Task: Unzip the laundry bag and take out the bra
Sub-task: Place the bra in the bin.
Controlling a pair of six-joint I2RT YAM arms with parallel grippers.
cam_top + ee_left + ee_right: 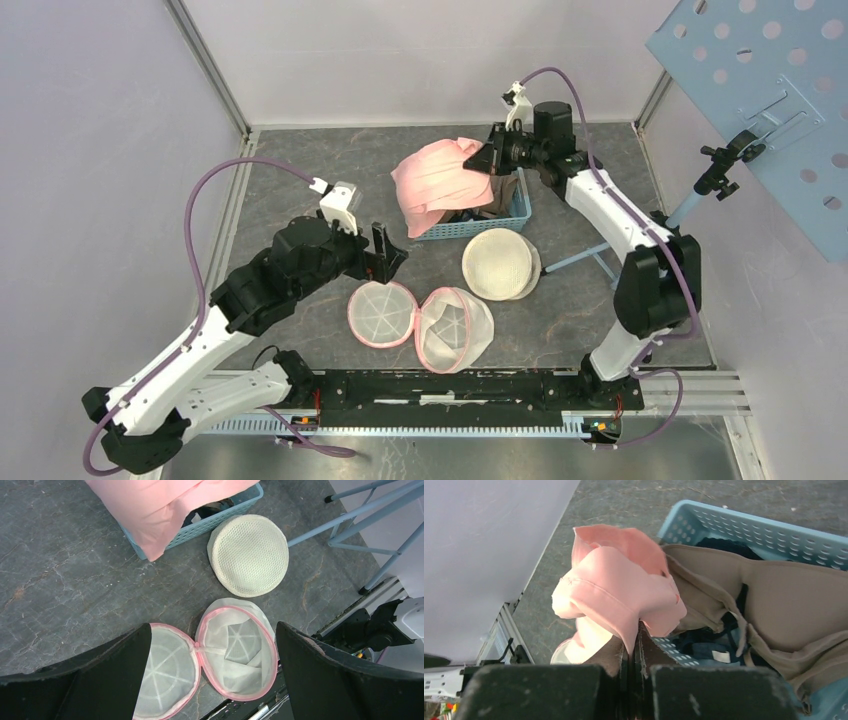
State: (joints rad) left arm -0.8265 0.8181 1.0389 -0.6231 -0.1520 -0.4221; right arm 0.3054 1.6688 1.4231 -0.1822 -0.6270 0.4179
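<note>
White arms (200,345), black joints (300,260), purple cables (551,69)

even, bright, diffuse light; shadows soft, no glare. overhead view sharp. wrist views: near fingers (95,680) dark & blurred, slight wide-angle bend at edges.

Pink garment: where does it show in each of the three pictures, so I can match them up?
Top external: pink garment at upper centre, draped over the basket's left side.
Left wrist: garment at the top edge, left of centre.
Right wrist: garment centre left, pinched in the right gripper.
Shared landmark: blue basket.
</note>
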